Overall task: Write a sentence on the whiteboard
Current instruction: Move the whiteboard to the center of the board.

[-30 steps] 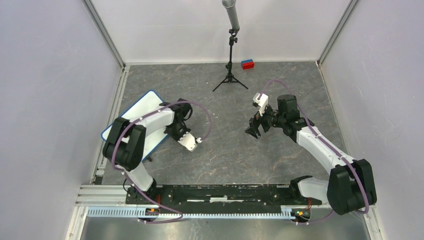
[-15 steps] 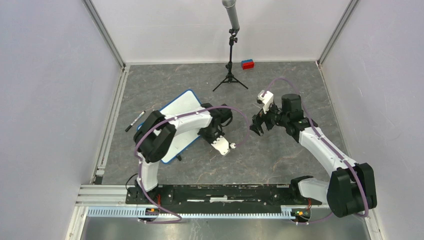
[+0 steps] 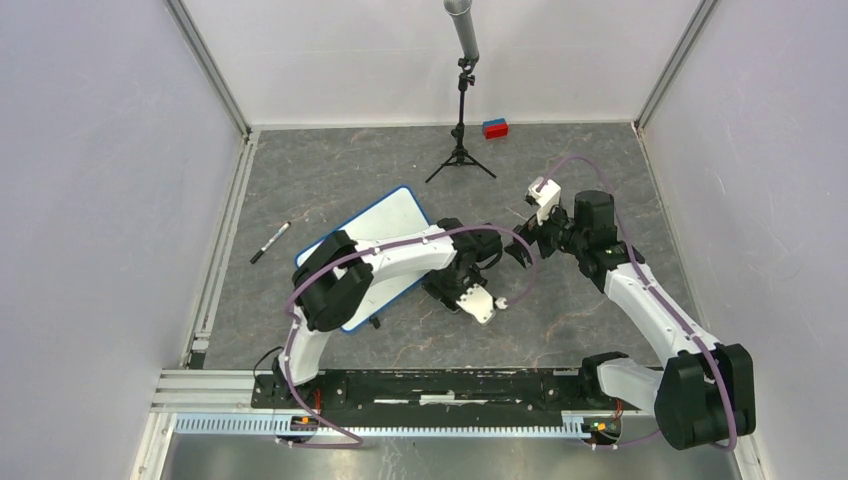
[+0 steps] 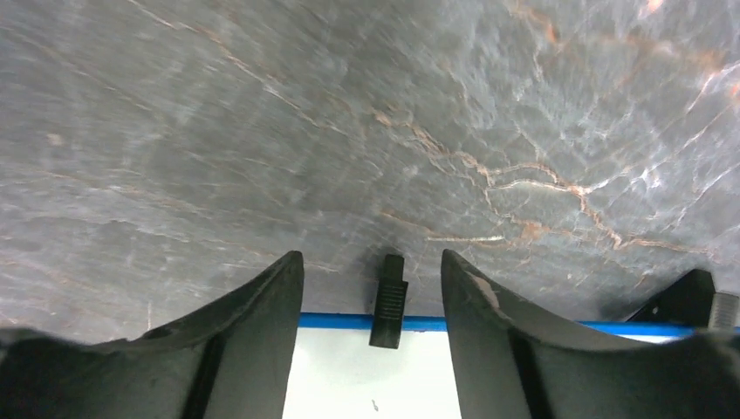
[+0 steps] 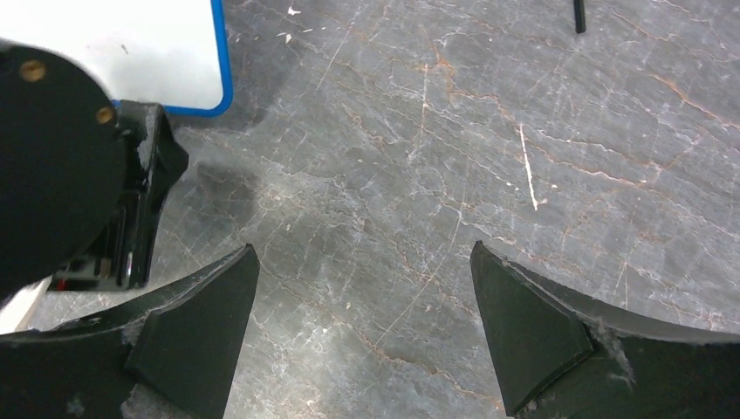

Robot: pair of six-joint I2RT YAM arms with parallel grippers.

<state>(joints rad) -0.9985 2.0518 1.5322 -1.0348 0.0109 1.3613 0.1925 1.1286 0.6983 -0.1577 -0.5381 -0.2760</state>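
The whiteboard (image 3: 385, 225), white with a blue rim, lies tilted left of the table's middle, partly under my left forearm. I see no sentence on the part that shows. My left gripper (image 3: 445, 288) is at its right edge. In the left wrist view its open fingers (image 4: 371, 262) straddle a small black foot (image 4: 389, 301) on the blue rim (image 4: 336, 321) without touching it. My right gripper (image 3: 522, 246) is open and empty just right of the left wrist. Its view shows its jaws (image 5: 362, 253) over bare floor and a board corner (image 5: 174, 52).
A black marker (image 3: 270, 242) lies on the floor left of the board. A tripod (image 3: 460, 150) stands at the back middle, with a red and blue block (image 3: 495, 128) beside it. Walls close in both sides. My left wrist (image 5: 61, 166) fills the right wrist view's left side.
My left arm has swung right, and the whiteboard has moved with it from the left wall toward the middle. The marker came into view. My right gripper drew back a little.
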